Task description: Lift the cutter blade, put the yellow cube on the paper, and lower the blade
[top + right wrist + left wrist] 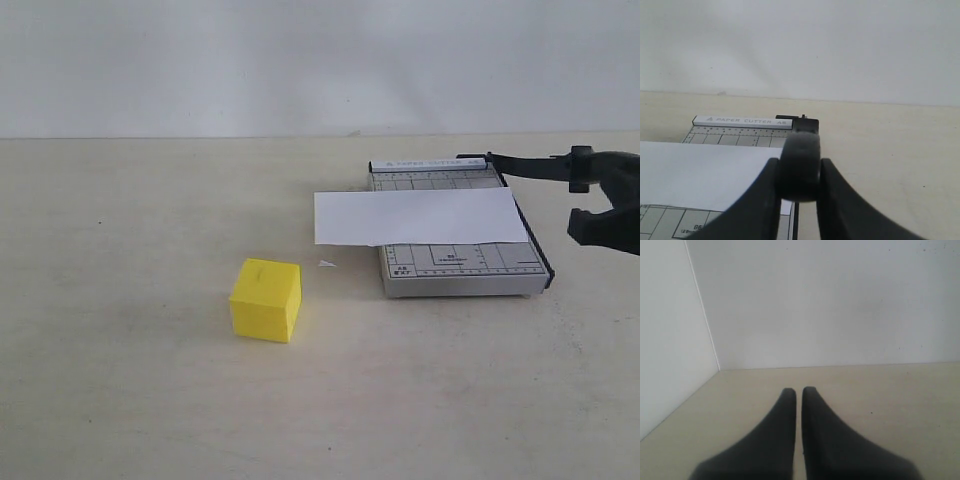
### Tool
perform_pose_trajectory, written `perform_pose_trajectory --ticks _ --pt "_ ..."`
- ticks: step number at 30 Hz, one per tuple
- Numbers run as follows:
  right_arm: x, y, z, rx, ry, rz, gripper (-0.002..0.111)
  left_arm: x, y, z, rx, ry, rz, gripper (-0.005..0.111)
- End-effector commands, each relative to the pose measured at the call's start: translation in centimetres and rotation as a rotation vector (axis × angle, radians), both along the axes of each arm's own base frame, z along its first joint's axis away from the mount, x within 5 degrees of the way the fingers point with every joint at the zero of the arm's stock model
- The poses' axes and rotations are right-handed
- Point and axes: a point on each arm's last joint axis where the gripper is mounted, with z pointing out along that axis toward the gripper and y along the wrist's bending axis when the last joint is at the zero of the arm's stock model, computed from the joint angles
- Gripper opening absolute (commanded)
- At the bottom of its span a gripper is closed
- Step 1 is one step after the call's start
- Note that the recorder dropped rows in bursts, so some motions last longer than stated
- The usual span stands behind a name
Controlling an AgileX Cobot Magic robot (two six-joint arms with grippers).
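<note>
- One yellow cube [266, 300]: on the surface [120, 220], near-left of the board, well apart.
- One white scrap [326, 264]: between them.
- One paper [420, 216]: across the one grey trimmer board [460, 270].
- One cutter blade [530, 166]: handle clamped in the right claw [799, 162].
- Left claw [798, 392]: closed, holding nothing.

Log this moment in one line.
right hand: shut on blade, blade raised | left hand: shut, empty | cube: on table, off paper | paper: across board

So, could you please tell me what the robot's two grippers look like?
Both the left gripper and the right gripper are matte black, each with two smooth curved fingers, broad at the base and tapering to rounded tips. No cables, markings or labels show on either.
</note>
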Motion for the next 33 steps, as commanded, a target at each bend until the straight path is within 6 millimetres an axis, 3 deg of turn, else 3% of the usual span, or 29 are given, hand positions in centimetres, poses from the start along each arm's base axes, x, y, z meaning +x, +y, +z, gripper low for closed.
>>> perform_pose_trajectory --ticks 1,6,13,17,23,27,29,30,31,33 --pt "0.2 0.4 0.9 -0.044 -0.052 0.051 0.025 0.0 0.0 0.1 -0.006 -0.004 0.002 0.004" --pt "0.2 0.4 0.9 -0.051 -0.051 0.052 0.043 0.0 0.0 0.1 -0.006 -0.004 0.002 0.004" --pt "-0.8 -0.2 1.1 -0.099 0.036 0.012 0.043 0.0 0.0 0.1 -0.006 -0.004 0.002 0.004" --pt "-2.5 -0.8 2.0 -0.121 0.095 -0.040 0.043 0.0 0.0 0.1 -0.006 -0.004 0.002 0.004" --pt "-5.6 -1.1 5.5 -0.023 -0.035 -0.053 0.043 0.0 0.0 0.1 -0.006 -0.004 0.002 0.004" --pt "-8.3 -1.1 6.4 0.029 -0.024 -0.033 0.043 0.0 0.0 0.1 -0.006 -0.004 0.002 0.004" --pt "-10.2 -1.0 6.2 0.027 0.042 -0.004 0.026 0.0 0.0 0.1 -0.006 -0.004 0.002 0.004" --pt "-11.3 -1.0 6.1 0.026 0.072 0.011 0.007 0.0 0.0 0.1 -0.006 -0.004 0.002 0.004" --pt "-11.8 -1.0 6.0 0.022 0.086 0.018 0.000 0.0 0.0 0.1 -0.006 -0.004 0.002 0.004" --pt "-12.6 -0.9 5.9 0.012 0.103 0.032 0.000 0.0 0.0 0.1 -0.006 -0.004 0.002 0.004"
